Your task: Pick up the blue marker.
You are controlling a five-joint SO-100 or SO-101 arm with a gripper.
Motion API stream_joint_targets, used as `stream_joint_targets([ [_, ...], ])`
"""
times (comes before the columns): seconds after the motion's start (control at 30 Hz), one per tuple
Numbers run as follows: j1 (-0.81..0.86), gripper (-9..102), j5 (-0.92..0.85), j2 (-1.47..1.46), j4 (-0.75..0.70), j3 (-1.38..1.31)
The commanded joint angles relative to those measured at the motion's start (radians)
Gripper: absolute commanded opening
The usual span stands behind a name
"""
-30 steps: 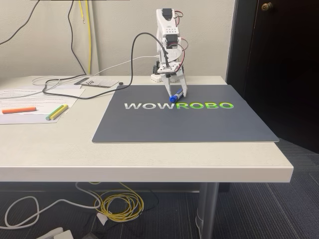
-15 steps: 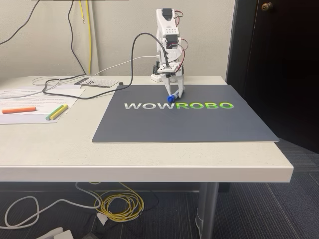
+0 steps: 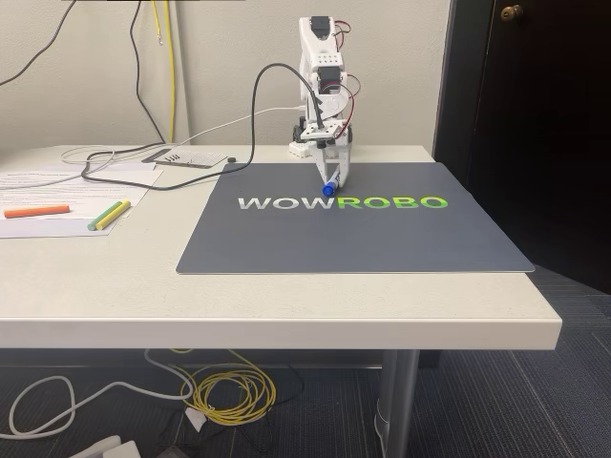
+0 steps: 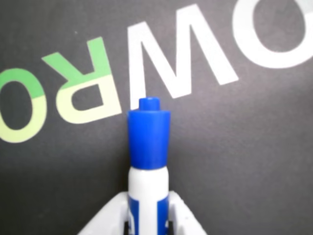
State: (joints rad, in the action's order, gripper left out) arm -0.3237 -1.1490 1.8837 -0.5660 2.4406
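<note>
The blue marker [image 4: 148, 161] sits pinched between the white fingers [image 4: 183, 220] of the gripper [image 3: 332, 181], its blue cap jutting forward over the dark mat [image 3: 363, 234] near the printed WOWROBO lettering [image 3: 342, 203]. In the fixed view the jaws are closed tight around the barrel, with the cap end showing just below them, at or just above the mat; whether it touches the mat cannot be told. In the wrist view the marker's white barrel with blue print runs out of the bottom edge, so its rear end is cut off.

The white arm [image 3: 323, 86] stands at the far edge of the mat, a black cable [image 3: 256, 114] looping from it down to the pale table [image 3: 286, 305]. At the left of the fixed view, well apart from the mat, an orange marker [image 3: 36, 211] and a green and yellow pair [image 3: 109, 215] lie on sheets of paper [image 3: 57, 191]. A beige wall [image 3: 229, 57] stands behind, a dark door [image 3: 535, 124] at right, and coiled yellow cable [image 3: 227, 396] lies on the carpet under the table.
</note>
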Motion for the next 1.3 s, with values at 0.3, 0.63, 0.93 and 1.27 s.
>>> stream_joint_targets([
  [0.3, -0.048, 5, 0.261, 0.287, -0.236, -0.133],
  [0.63, -0.066, 1, 0.588, 0.407, -0.311, -0.244],
  [0.93, -0.052, 0, 0.940, 0.580, -0.281, -0.161],
  [1.27, -0.005, 0, 1.083, 0.864, -0.138, 0.143],
])
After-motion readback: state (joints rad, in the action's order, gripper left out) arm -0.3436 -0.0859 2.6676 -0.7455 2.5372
